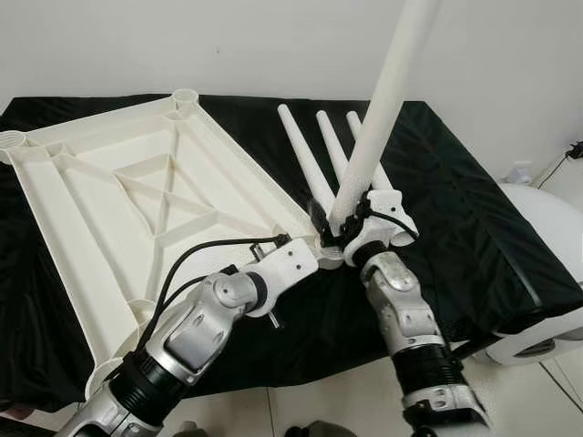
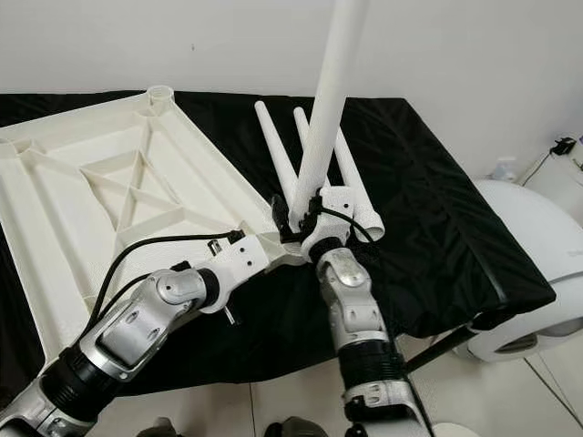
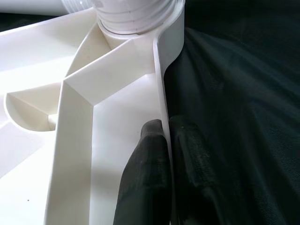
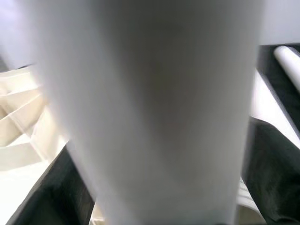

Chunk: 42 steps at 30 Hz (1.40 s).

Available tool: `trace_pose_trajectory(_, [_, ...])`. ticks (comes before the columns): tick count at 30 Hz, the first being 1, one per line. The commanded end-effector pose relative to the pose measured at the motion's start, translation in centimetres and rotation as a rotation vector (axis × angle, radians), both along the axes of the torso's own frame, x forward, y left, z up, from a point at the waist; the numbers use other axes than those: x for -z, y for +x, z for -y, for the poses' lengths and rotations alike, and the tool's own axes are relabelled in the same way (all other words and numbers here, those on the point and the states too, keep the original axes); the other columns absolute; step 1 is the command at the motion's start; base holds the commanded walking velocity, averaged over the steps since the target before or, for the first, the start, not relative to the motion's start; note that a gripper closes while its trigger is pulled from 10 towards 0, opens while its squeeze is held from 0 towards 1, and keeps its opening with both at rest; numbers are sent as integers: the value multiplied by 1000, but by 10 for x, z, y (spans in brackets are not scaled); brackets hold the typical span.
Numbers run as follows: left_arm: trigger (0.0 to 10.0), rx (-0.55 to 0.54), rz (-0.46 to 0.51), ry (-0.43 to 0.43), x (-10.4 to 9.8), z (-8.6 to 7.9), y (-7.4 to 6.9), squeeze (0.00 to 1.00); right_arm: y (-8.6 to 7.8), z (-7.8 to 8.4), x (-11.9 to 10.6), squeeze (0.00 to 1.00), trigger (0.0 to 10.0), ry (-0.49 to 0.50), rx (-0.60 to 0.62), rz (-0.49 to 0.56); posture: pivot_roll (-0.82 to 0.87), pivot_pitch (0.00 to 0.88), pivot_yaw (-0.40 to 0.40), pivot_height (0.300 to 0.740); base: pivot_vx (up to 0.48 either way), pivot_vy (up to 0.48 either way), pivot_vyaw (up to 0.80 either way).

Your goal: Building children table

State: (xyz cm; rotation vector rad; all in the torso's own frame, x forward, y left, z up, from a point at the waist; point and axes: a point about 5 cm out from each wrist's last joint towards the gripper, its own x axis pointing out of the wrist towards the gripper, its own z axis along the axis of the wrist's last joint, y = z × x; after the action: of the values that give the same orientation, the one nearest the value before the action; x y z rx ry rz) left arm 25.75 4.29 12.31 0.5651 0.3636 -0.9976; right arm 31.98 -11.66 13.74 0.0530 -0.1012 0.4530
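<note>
The white plastic tabletop (image 1: 137,191) lies upside down on a black cloth, its ribs and corner sockets facing up. My left gripper (image 1: 314,250) is shut on the tabletop's rim (image 3: 161,93) close to the near right corner, one black finger (image 3: 145,173) on each side. My right gripper (image 1: 351,223) is shut on a white table leg (image 1: 383,100), which stands nearly upright with its lower end in that corner's socket (image 3: 131,18). The leg (image 4: 154,112) is blurred and very close in the right wrist view. Three more white legs (image 1: 305,164) lie side by side on the cloth behind my grippers.
The black cloth (image 1: 474,237) covers a low surface that ends just past my arms, with pale floor tiles (image 1: 319,410) below. A white rounded appliance (image 1: 547,218) stands at the right. A white wall runs behind.
</note>
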Motion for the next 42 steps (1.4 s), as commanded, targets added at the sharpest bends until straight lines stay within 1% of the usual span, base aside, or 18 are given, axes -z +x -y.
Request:
trace_pose_trajectory(1, [10000,103,-95,12,15,9,-15,0,-2,8,7,0,10000,-32,-63,-12,19,0,-92,740,0,0,0])
trace_pose_trajectory(2, [10000,103,-95,12,15,9,-15,0,-2,8,7,0,10000,-32,-63,-12,19,0,-92,740,0,0,0])
trace_pose_trajectory(3, [10000,107,-94,13,15,9,-15,0,-4,20,11,0,10000,-61,-166,-30,18,0,-89,740,0,0,0])
trace_pose_trajectory(4, [10000,107,-94,13,15,9,-15,0,-4,20,11,0,10000,-61,-166,-30,18,0,-89,740,0,0,0])
trace_pose_trajectory(5, [10000,109,-94,15,15,9,-15,0,-5,28,11,0,10000,-73,-233,-43,18,0,-88,740,0,0,0])
trace_pose_trajectory(9, [10000,110,-94,16,15,9,-15,0,-6,33,12,0,10000,-86,-271,-46,17,0,-85,740,0,0,0])
trace_pose_trajectory(12, [10000,114,-94,18,15,9,-15,0,-4,43,13,0,10000,-96,-324,-61,18,0,-83,740,0,0,0])
trace_pose_trajectory(16, [10000,116,-93,19,15,10,-15,0,-2,47,13,0,10000,-99,-370,-64,18,0,-83,740,0,0,0])
trace_pose_trajectory(20, [10000,119,-93,19,14,11,-15,0,4,54,17,0,10000,-131,-417,-82,20,0,-86,740,0,0,0])
trace_pose_trajectory(29, [10000,119,-92,18,15,11,-16,0,13,56,17,0,10000,-176,-438,-89,23,0,-88,740,0,0,0])
trace_pose_trajectory(30, [10000,119,-92,18,15,11,-16,0,14,56,16,0,3804,-181,-442,-89,24,0,-91,740,0,0,0])
trace_pose_trajectory(32, [10000,119,-91,19,15,11,-16,0,14,56,16,0,3804,-185,-444,-89,24,0,-91,740,0,0,0])
trace_pose_trajectory(33, [10000,118,-92,17,15,12,-17,0,14,57,16,0,0,-187,-460,-94,24,0,-98,740,0,0,0])
trace_pose_trajectory(37, [10000,118,-92,16,15,12,-17,0,14,58,16,0,0,-186,-469,-95,24,0,-98,740,0,0,0])
trace_pose_trajectory(42, [10000,111,-97,10,16,12,-18,0,7,58,19,0,0,-177,-503,-101,19,0,-103,740,0,0,0])
